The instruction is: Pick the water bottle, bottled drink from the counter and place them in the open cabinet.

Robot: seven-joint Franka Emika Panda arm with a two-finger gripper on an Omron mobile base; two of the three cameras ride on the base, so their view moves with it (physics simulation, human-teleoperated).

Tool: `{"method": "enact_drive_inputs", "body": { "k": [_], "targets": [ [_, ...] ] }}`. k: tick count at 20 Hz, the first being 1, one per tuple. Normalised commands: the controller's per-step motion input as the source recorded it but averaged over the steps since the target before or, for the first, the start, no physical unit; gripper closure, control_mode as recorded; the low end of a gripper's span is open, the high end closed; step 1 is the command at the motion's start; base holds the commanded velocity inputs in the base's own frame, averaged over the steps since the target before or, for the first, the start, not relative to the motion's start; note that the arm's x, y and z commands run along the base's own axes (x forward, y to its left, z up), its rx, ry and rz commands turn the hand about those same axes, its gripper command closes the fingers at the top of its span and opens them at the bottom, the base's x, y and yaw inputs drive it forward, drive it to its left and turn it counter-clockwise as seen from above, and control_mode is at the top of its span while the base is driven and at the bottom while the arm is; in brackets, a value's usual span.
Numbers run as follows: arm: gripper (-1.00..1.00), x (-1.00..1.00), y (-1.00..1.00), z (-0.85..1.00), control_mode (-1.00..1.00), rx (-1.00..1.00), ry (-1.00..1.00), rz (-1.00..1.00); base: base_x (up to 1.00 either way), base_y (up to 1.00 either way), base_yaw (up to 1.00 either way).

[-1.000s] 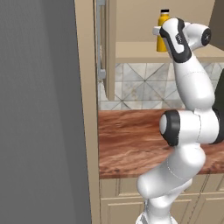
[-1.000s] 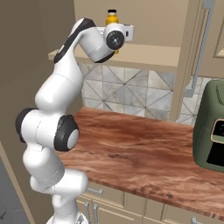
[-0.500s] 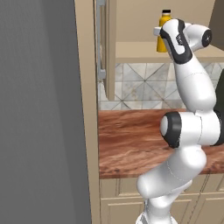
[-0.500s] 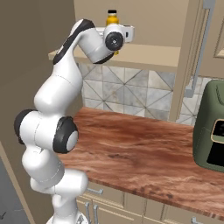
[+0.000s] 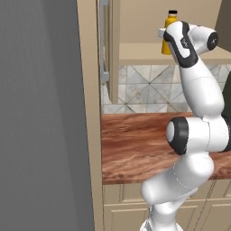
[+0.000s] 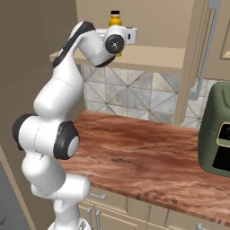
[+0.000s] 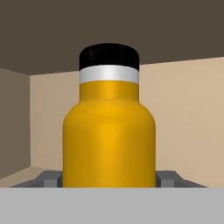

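Observation:
The water bottle (image 7: 108, 135) is yellow with a white band and a black cap, and it stands upright between my fingertips (image 7: 49, 178) inside the open cabinet (image 5: 135, 53). My gripper (image 7: 108, 179) is shut on its lower body. From the base, the water bottle (image 5: 170, 25) (image 6: 115, 20) pokes up behind the hand just above the beige shelf (image 6: 157, 56). The gripper (image 5: 165, 35) (image 6: 120, 37) is raised high over the counter (image 5: 135, 149) (image 6: 148, 152). The bottled drink is out of view.
The cabinet door with its long silver handle (image 5: 104, 40) (image 6: 204, 49) hangs open beside the shelf. A dark green appliance (image 6: 220, 134) stands on the counter's right end. A tall grey panel (image 5: 40, 113) walls off the left. Beige drawers (image 6: 117, 211) sit below.

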Motion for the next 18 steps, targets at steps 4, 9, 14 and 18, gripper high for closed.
{"method": "enact_drive_inputs", "body": {
  "k": [4,9,14,18],
  "targets": [
    [-1.0,0.0,-0.1,-0.11,-1.0,0.0,0.0,-0.02,0.0,0.0,0.0],
    [-1.0,0.0,-0.09,-0.08,-1.0,0.0,0.0,-0.04,0.0,0.0,0.0],
    [-1.0,0.0,-0.06,-0.04,-1.0,0.0,0.0,-0.06,0.0,0.0,0.0],
    [-1.0,-0.08,-0.1,-0.02,-1.0,0.0,0.0,-0.08,0.0,0.0,0.0]
  ]
}}
